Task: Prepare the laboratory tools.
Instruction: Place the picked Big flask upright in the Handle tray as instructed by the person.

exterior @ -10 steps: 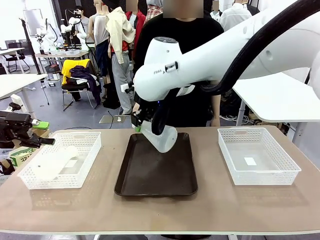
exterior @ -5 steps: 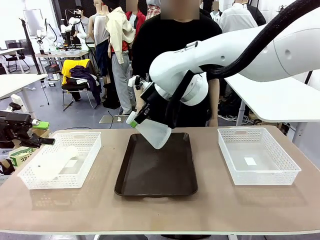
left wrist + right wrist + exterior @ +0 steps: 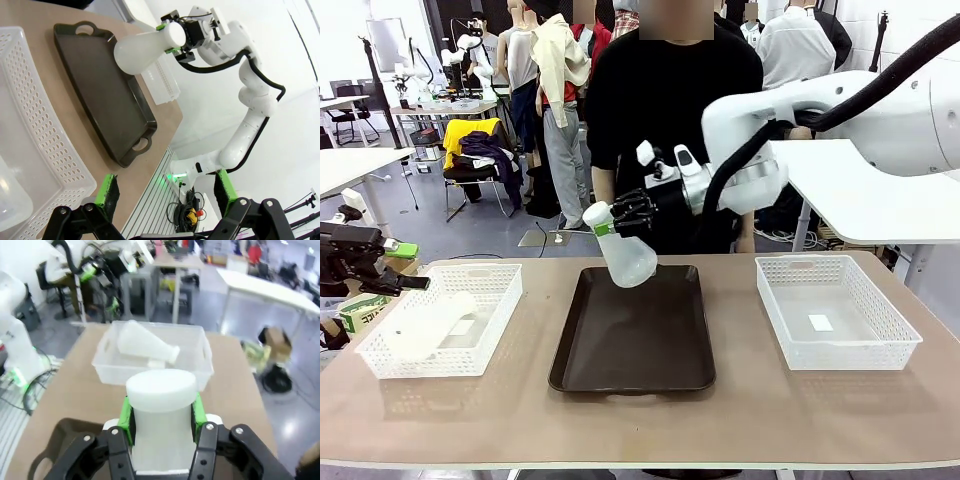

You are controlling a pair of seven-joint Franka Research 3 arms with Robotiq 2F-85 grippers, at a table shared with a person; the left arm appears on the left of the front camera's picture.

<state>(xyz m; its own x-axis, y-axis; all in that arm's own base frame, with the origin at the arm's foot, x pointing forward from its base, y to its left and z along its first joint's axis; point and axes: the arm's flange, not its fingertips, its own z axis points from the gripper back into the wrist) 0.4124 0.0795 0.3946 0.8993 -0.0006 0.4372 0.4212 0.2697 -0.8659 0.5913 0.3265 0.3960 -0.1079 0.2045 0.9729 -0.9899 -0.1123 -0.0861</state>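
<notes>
on the tabletop (image 3: 640, 420), below the right tool (image 3: 610, 222): dark tray (image 3: 635, 350). well off to that tool's left: white basket (image 3: 490, 290), second flask (image 3: 425, 330) lying inside. held flask (image 3: 625, 255) now swung higher, tilted, neck clenched in the right tool; likely not yet placed. left tool (image 3: 166, 192) spread, empty.
</notes>
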